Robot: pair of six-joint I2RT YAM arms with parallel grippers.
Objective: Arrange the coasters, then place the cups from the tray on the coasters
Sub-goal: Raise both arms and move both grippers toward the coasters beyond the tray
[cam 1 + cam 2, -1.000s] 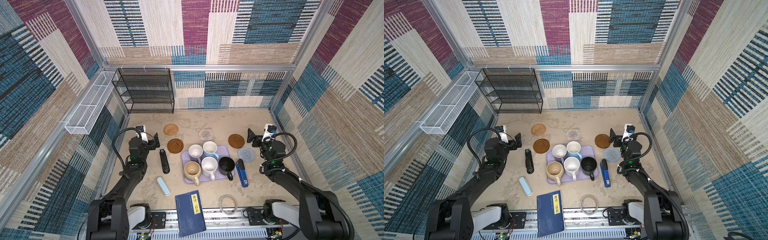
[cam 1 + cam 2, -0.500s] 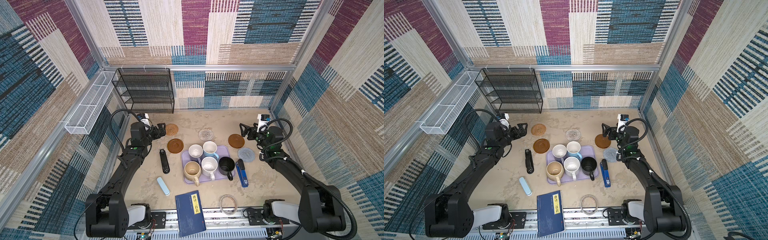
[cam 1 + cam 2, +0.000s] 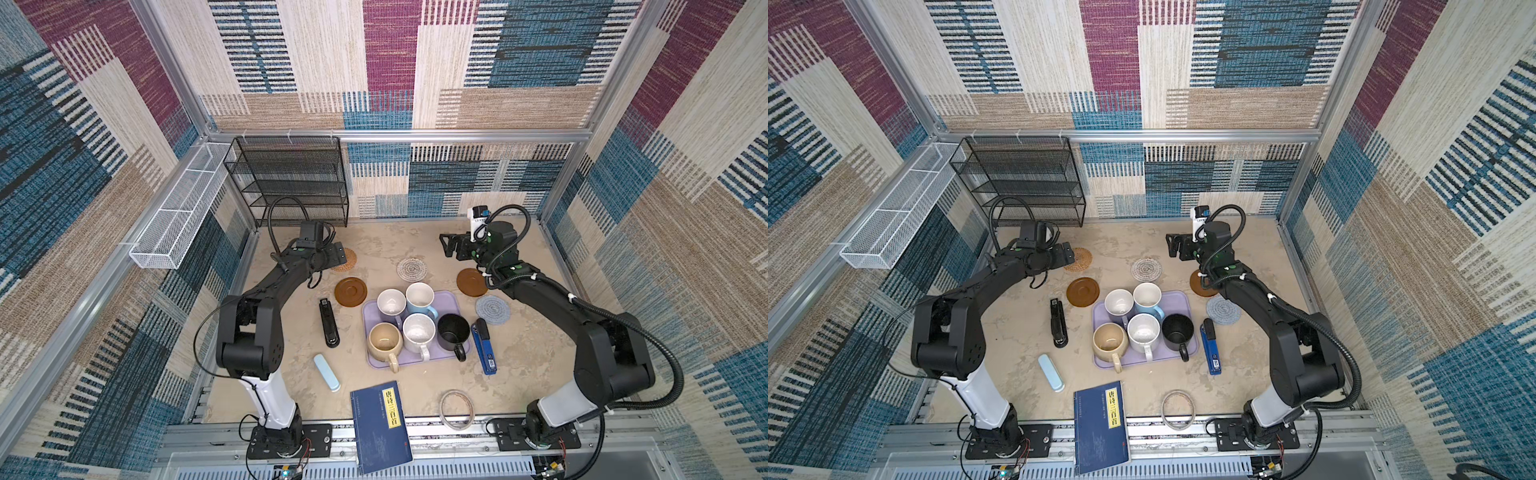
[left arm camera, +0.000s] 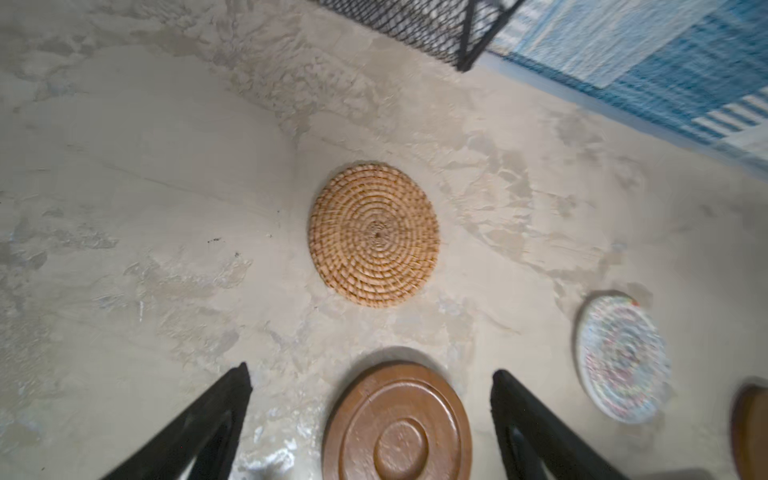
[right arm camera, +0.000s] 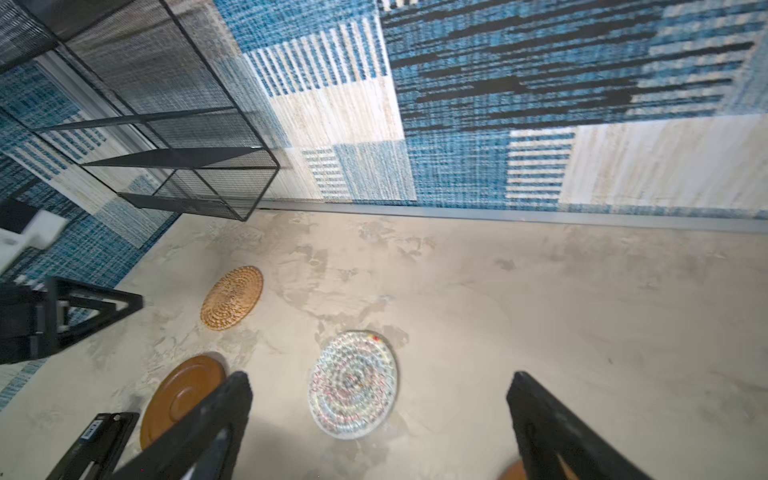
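This is a robot test cell in a lab, dressed with household props. Aluminium rails (image 3: 399, 135) frame a booth whose walls (image 3: 390, 62) are lined with patchwork woven fabric. A left arm (image 3: 286, 282) and a right arm (image 3: 540, 291) are bolted to a slotted metal base (image 3: 449, 432) at the front edge of a beige table (image 3: 532, 345), with bare wiring and a circuit board (image 3: 286, 473) below. Laid out on the table are cups (image 3: 419, 332) on a tray (image 3: 455, 300), coasters (image 3: 351, 292), a stapler (image 3: 328, 322) and a book (image 3: 380, 424), and a mesh rack (image 3: 291, 183) hangs from the back rail.
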